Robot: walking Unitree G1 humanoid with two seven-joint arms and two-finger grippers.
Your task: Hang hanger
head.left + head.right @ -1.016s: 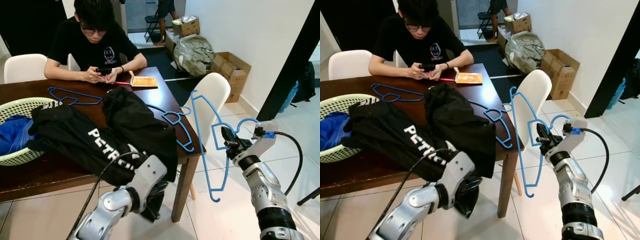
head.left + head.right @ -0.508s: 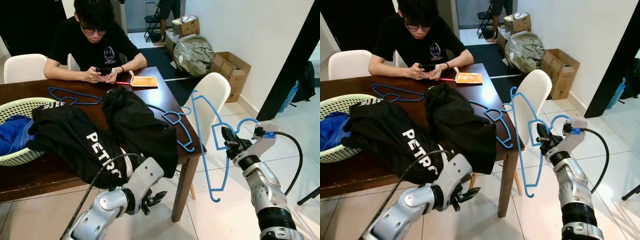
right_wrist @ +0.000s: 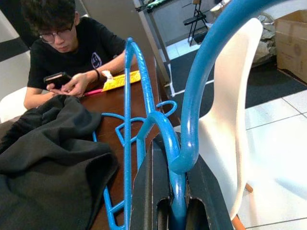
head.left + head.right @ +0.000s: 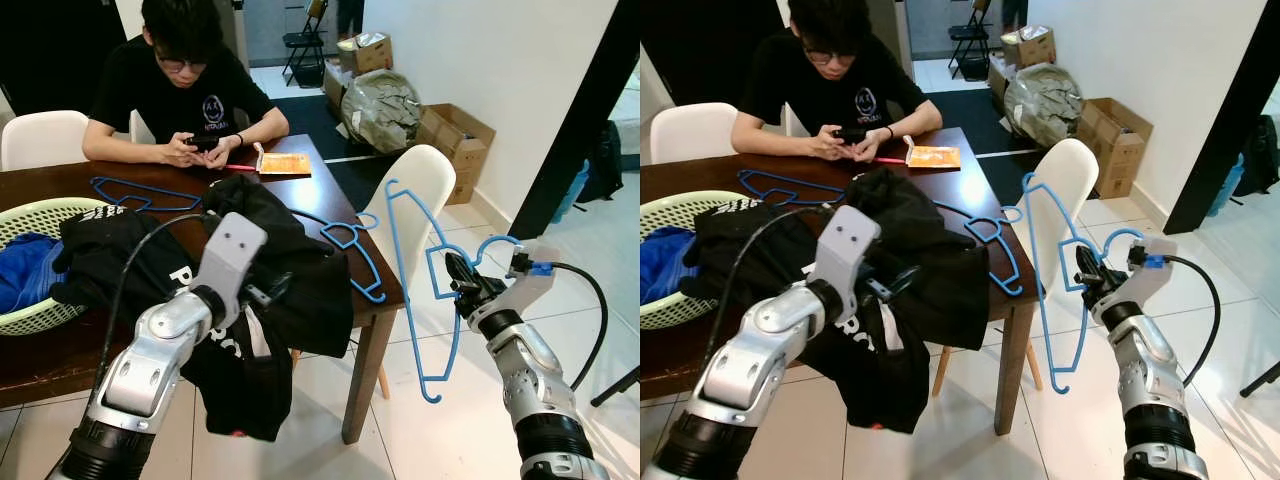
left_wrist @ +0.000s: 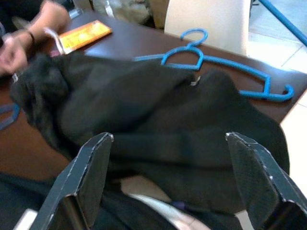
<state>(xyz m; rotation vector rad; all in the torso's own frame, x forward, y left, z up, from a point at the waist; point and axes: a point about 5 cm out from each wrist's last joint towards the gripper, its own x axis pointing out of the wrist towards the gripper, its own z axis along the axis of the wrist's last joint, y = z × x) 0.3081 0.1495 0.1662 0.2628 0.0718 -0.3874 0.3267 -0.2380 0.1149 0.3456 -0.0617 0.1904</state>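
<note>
While a person (image 4: 185,85) sits far across the table (image 4: 330,195), my right gripper (image 4: 457,283) pinches the hanger (image 4: 405,260), long axis vertical, hook right; my left gripper (image 5: 168,177) is spread above the shirt (image 4: 300,275).

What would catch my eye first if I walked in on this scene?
Probably the big blue plastic hanger held upright off the table's right end by the right gripper. Next, the black garment heaped over the dark wooden table, with the left gripper open above it.

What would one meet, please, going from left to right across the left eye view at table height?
Green laundry basket → left gripper over the black garment → blue hanger on the table → white chair → right gripper holding a blue hanger.
</note>
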